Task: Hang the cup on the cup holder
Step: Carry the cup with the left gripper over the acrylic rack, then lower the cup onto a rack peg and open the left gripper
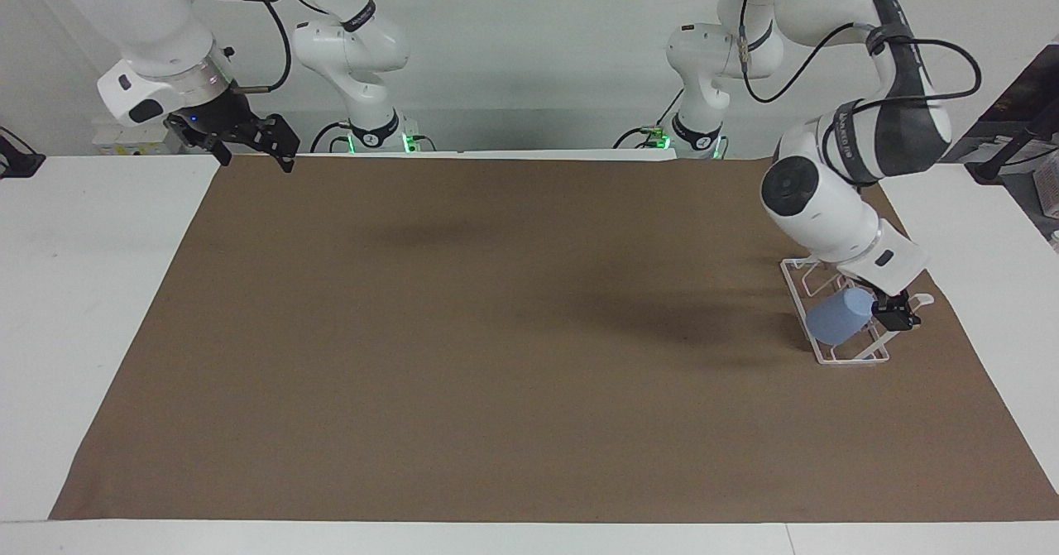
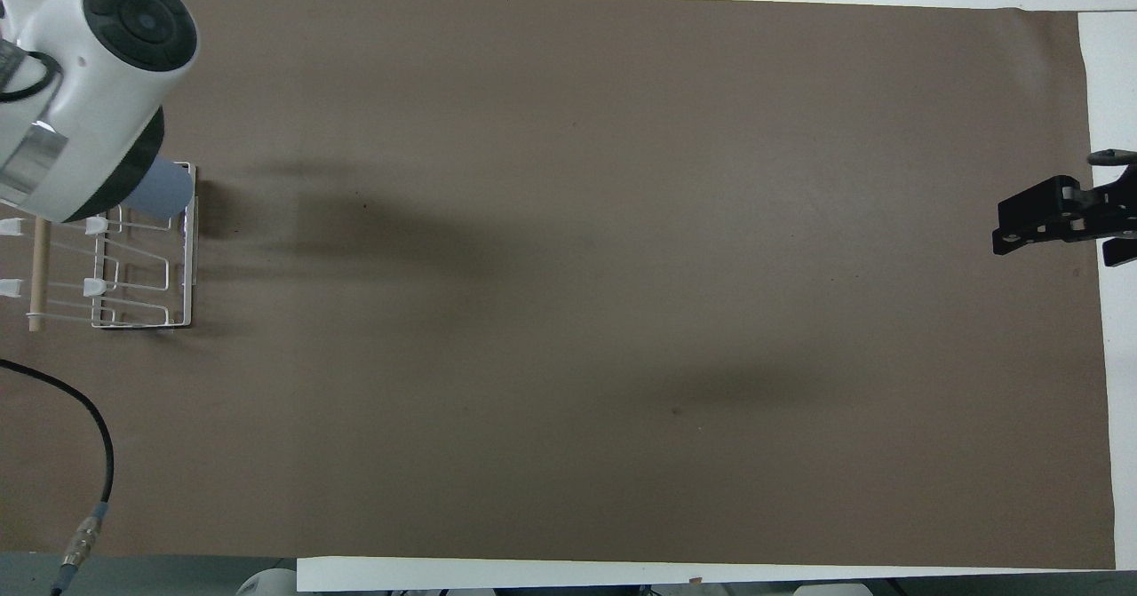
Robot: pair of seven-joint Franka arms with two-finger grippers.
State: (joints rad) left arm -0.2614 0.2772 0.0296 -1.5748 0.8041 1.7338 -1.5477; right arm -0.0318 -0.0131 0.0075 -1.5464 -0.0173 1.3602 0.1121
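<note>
The light blue cup [image 1: 837, 317] lies slanted on the wire loops of the white cup holder [image 1: 852, 361], at the holder's end farther from the robots. My left gripper [image 1: 896, 317] hangs over the holder right beside the cup. It is open, and only its dark tip shows under the white wrist. From overhead, the wrist covers part of the cup [image 2: 164, 192] and the holder [image 2: 142, 316], and a wooden dowel [image 2: 37, 267] runs along the holder. My right gripper [image 1: 255, 158] waits open and holding nothing over the mat's edge at the right arm's end [image 2: 1008, 227].
A brown mat [image 1: 496, 332] covers most of the white table [image 1: 91, 290]. The left arm's black cable [image 2: 89, 454] hangs over the mat's edge nearest the robots. Nothing else stands on the mat.
</note>
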